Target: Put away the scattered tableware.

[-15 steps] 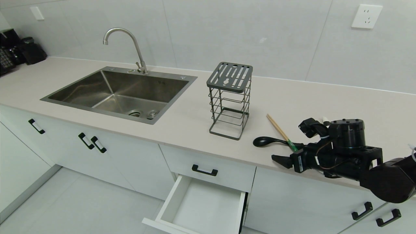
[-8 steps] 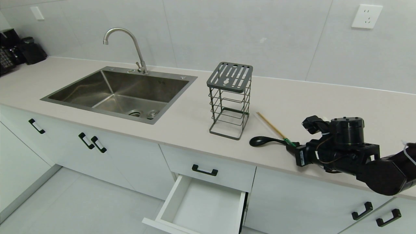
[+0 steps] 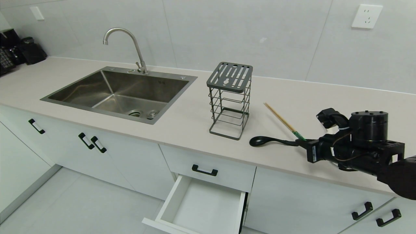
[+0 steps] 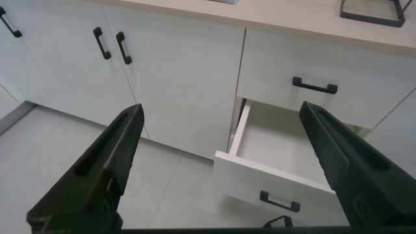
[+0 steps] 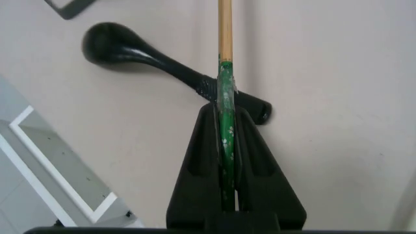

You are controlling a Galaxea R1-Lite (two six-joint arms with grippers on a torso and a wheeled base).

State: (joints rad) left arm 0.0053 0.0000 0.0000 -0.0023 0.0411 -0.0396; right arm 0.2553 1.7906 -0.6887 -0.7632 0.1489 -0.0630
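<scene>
— Where were the chopsticks [image 3: 281,119] found?
— Just right of the rack [image 3: 230,97], clenched at their green end by the right tool [image 3: 302,142].
— How was handling judged?
— Light, stiff and slippery; pivoting was considered likely with an end grip.

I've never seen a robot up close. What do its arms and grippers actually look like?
Everything is matte black. The right arm is thick and rounded, with a drum-shaped housing at the wrist, thin loose cables and a small white label. The right gripper and left gripper each have two flat, wedge-shaped fingers tapering to narrow tips.
</scene>
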